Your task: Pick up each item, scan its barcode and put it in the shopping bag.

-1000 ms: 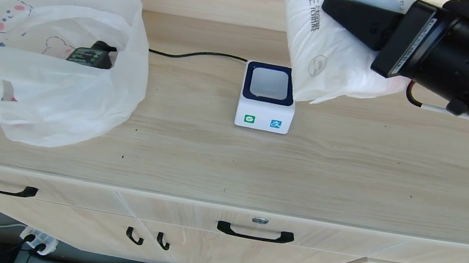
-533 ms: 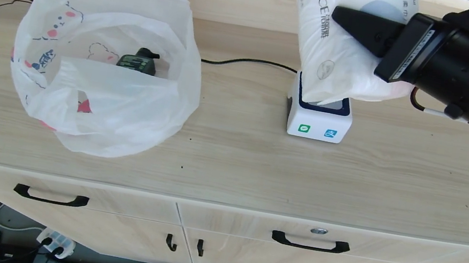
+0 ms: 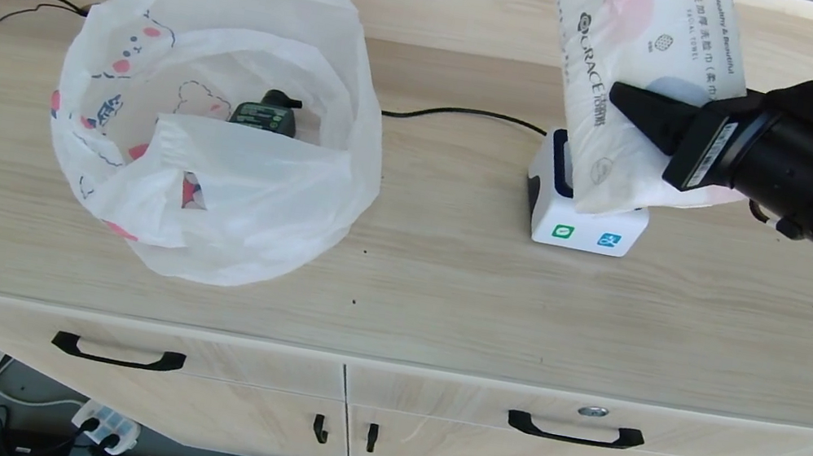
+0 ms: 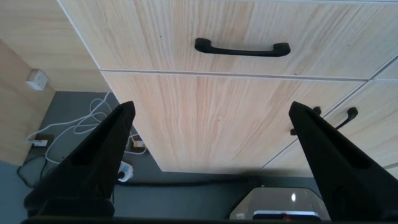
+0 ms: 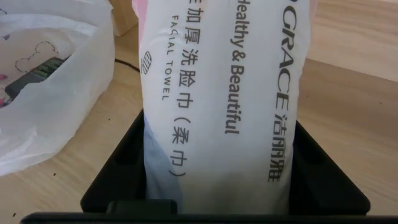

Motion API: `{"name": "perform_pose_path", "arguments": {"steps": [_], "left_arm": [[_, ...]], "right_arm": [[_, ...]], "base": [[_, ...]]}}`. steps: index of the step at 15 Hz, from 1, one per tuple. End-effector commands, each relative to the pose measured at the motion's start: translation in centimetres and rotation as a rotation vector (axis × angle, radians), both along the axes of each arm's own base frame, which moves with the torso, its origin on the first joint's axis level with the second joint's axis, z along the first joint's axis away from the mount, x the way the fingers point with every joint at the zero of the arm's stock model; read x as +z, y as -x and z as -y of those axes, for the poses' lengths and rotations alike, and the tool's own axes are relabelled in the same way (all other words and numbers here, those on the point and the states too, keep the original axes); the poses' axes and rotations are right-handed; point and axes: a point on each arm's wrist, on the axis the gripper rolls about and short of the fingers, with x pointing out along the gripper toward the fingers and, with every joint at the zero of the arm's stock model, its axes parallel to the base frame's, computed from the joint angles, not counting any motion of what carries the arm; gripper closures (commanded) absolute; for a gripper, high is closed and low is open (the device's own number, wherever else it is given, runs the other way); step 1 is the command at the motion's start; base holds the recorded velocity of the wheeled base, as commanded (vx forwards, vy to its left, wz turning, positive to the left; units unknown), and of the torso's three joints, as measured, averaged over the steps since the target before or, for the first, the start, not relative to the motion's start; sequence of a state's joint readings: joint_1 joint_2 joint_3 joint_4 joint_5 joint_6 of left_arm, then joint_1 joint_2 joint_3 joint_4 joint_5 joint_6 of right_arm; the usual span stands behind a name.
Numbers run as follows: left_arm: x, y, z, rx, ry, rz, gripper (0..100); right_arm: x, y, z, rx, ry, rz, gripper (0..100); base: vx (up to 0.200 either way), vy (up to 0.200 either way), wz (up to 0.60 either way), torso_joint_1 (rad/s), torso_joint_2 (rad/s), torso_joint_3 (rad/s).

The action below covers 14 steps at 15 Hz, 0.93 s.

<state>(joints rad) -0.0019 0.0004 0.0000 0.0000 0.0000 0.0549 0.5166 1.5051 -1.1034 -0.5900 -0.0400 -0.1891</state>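
Now my right gripper (image 3: 645, 111), clamped on the towel pack (image 3: 644, 45), has carried its lower end over the scanner (image 3: 588, 229); the head camera has shifted too. Scan stage reached, I judge; the shopping bag (image 3: 255, 194) sits well apart. Left gripper (image 4: 211, 109) hangs open.

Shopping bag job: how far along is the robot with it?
Done: one dark item lies inside the shopping bag. In hand: the right fingers grip a white towel pack, its lower end over the scanner box, so scanning seems under way. Left: that pack has not yet gone into the bag.
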Motion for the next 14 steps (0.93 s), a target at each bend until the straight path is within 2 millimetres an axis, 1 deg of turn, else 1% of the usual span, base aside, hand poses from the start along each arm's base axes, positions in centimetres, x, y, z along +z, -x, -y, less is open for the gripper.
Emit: {"name": "perform_pose_path", "arguments": {"steps": [1,3,7,9,12,14], "left_arm": [[0.0,0.0,0.0,0.0,0.0,0.0,0],[0.0,0.0,0.0,0.0,-0.002,0.0,0],[0.0,0.0,0.0,0.0,-0.003,0.0,0],[0.0,0.0,0.0,0.0,-0.003,0.002,0],[0.0,0.0,0.0,-0.001,-0.011,0.004,0],[0.0,0.0,0.0,-0.001,-0.011,0.004,0]], "right_arm": [[-0.1,0.3,0.2,0.0,0.002,0.002,100],[-1.1,0.2,0.1,0.002,0.014,-0.022,100],[-2.2,-1.0,-0.7,0.013,-0.019,0.03,100],[-2.5,-1.2,-0.6,0.01,-0.019,0.022,100],[-3.1,-2.1,0.0,-0.024,-0.018,-0.002,100],[-3.1,-2.1,0.0,-0.023,-0.019,-0.002,100]], "base": [[0.0,0.0,0.0,0.0,0.0,0.0],[0.0,0.0,0.0,0.0,0.0,0.0],[0.0,0.0,0.0,0.0,0.0,0.0],[0.0,0.0,0.0,0.0,0.0,0.0],[0.0,0.0,0.0,0.0,0.0,0.0],[0.0,0.0,0.0,0.0,0.0,0.0]]}}
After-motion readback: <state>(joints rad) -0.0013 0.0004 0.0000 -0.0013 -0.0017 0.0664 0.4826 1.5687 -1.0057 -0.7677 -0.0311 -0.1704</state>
